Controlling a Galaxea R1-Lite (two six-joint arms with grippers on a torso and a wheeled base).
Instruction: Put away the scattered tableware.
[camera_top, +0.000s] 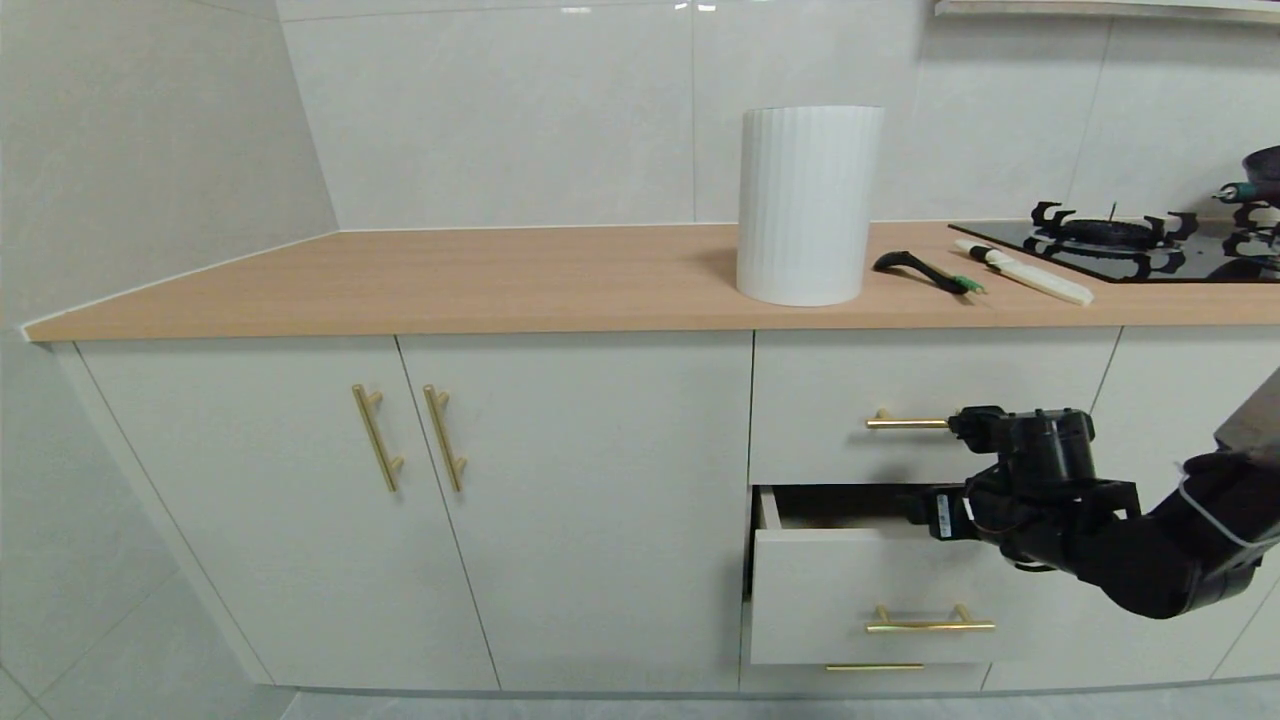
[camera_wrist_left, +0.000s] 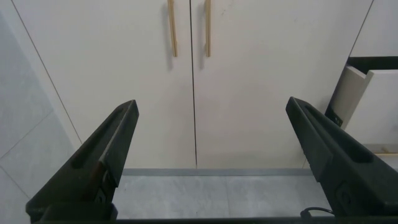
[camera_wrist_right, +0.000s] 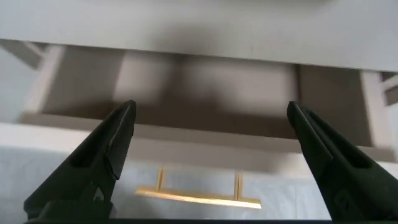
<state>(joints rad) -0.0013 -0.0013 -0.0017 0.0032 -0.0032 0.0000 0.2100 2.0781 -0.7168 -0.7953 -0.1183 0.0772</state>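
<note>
Right gripper (camera_top: 950, 468) before shadowed drawer (camera_top: 850, 590)

Black utensil (camera_top: 925, 270) with green tip and long white utensil (camera_top: 1025, 272) (green band) lie flat, just apart, on worktop (camera_top: 500, 285); middle drawer (camera_top: 850, 595) pulled partly open.

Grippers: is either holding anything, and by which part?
Nothing is held. The right gripper is open in front of the pulled-out drawer; the left gripper is open, facing the cabinet doors. The black utensil and white utensil lie on the counter.
</note>
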